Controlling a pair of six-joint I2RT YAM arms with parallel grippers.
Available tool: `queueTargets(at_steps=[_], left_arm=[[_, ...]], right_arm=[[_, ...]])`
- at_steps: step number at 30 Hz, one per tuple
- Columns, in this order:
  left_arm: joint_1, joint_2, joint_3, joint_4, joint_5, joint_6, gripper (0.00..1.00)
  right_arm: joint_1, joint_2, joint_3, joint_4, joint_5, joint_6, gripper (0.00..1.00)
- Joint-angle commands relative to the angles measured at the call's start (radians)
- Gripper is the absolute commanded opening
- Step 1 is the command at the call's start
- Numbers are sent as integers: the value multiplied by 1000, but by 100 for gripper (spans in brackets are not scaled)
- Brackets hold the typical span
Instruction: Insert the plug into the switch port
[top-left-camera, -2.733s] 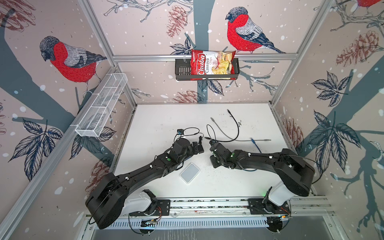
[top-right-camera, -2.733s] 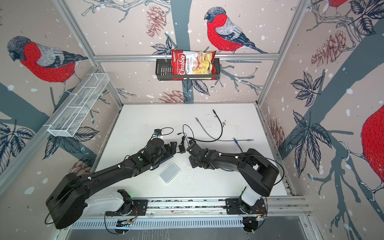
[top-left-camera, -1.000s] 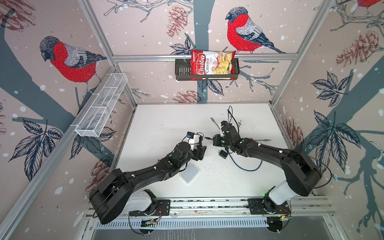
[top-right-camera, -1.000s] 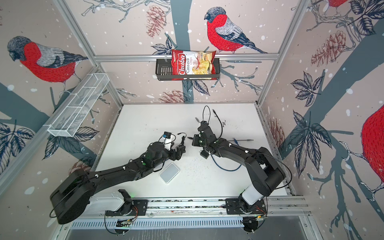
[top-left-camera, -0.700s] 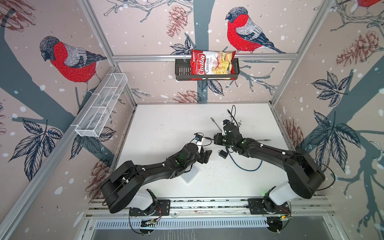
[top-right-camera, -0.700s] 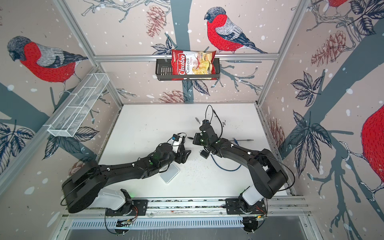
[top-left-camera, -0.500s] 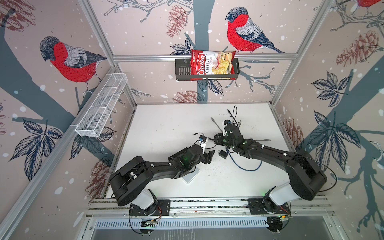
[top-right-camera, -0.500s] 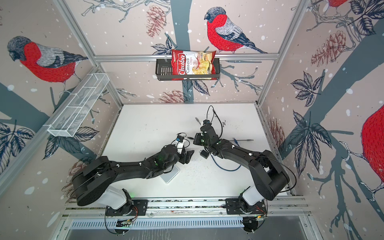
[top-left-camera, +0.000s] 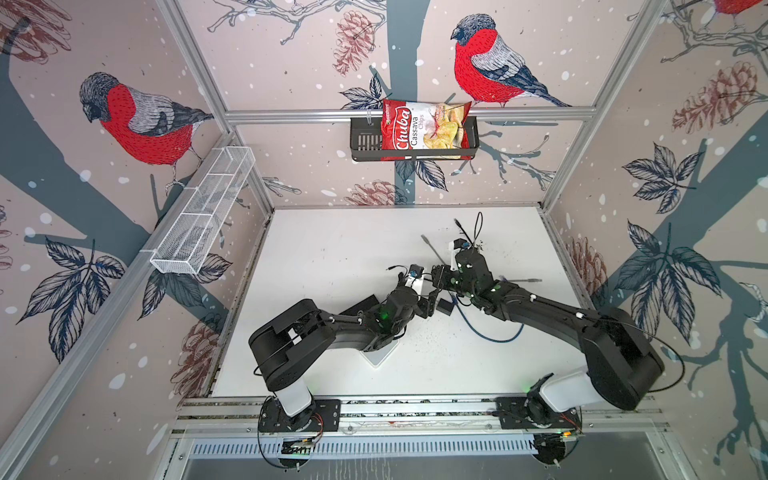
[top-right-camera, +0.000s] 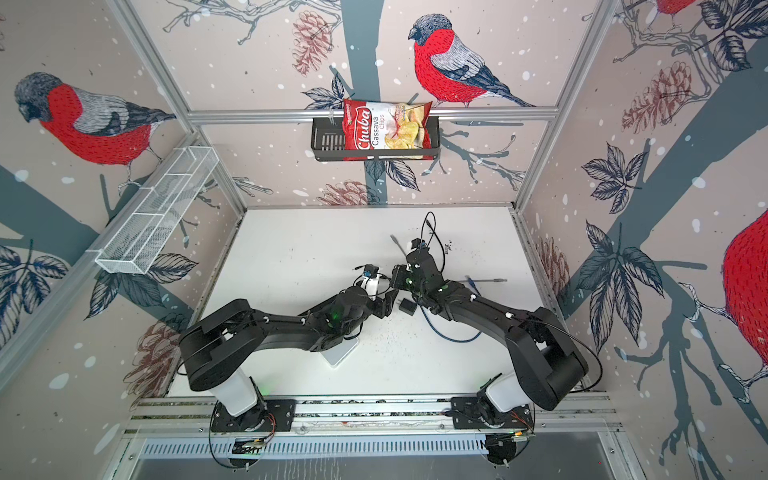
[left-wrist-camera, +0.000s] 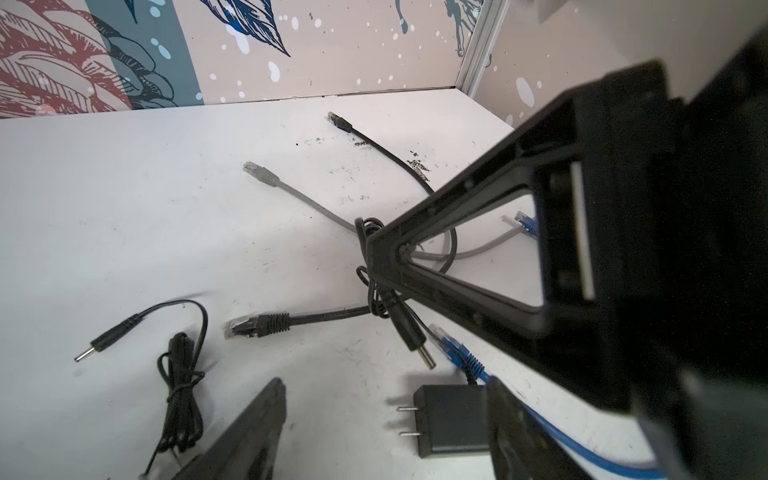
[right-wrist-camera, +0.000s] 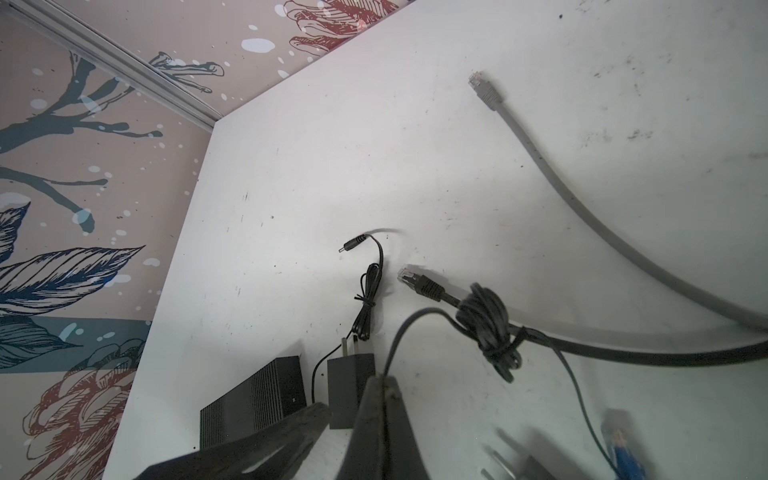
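On the table (top-left-camera: 324, 257), the switch (top-left-camera: 363, 305) lies left of a power adapter (top-left-camera: 445, 307), with a power cord (left-wrist-camera: 376, 299) hanging just behind it and a pad (top-left-camera: 376, 358) in front of the switch. Network cables (left-wrist-camera: 266, 176) spread behind and right. A chip bag (top-left-camera: 424, 131) sits in the back-wall basket (top-left-camera: 363, 141).

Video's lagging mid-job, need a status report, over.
Right pincer shut on power cord, barrel plug dangling, not in switch. Left pincer open beside adapter. Loose ethernet cables strewn close by.
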Motion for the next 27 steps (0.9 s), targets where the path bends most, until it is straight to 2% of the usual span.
queueTargets(at_steps=[1,6,20,25,27], left_arm=[[-2,17,14,67,-16,15,67],[-3,39,37,73,-29,26,55],[-3,89,81,76,-9,47,40],[-1,89,80,80,-18,52,20],[1,86,79,80,-17,60,15]], right_arm=[[-2,-16,-4,26,2,-4,0],[-2,-32,-19,23,2,-7,0],[-1,-53,-35,27,-9,-13,1],[0,-57,-38,23,-10,-13,0],[0,-59,-40,22,-7,-15,1]])
